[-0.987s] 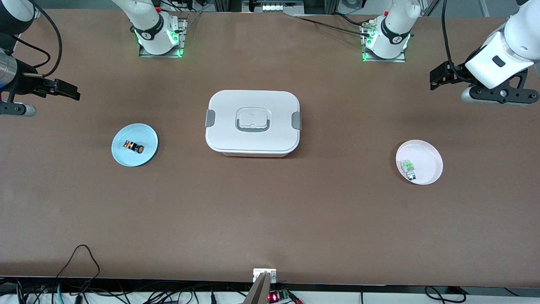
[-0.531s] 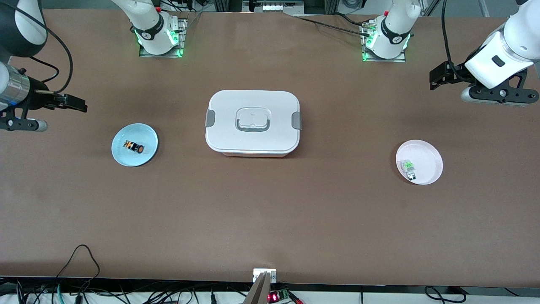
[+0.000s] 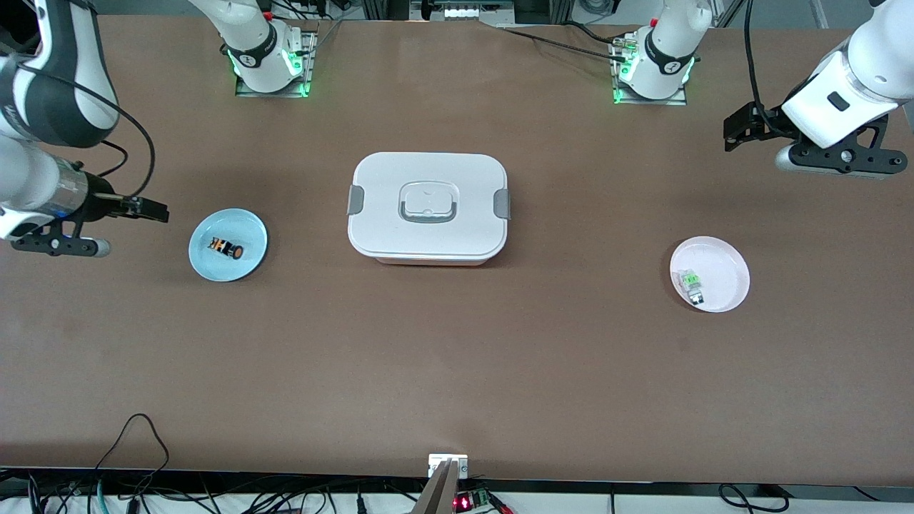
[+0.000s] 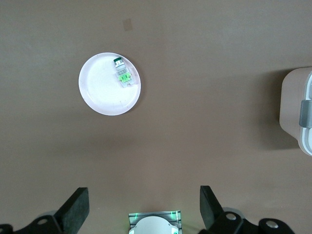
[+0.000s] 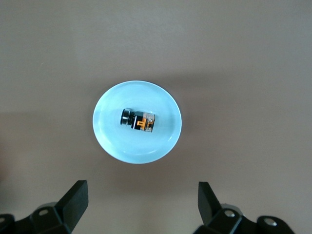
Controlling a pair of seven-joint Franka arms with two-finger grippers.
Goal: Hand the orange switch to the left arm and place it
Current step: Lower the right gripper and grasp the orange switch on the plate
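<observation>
Nothing of the transfer is done yet: the orange switch lies on the blue plate, toward the right arm's end of the counter from the box. The right pincer hangs wide open and empty just beside that plate. The left pincer, also wide open and empty, waits over the counter above the pink plate. Pickup, handover around the box and placement all remain.

A wide brown table fills the view, evenly lit with soft shadows. Green lights glow at two metal mounting plates along its upper edge. Black cables tangle below the lower edge, beside a small red-lit board.
</observation>
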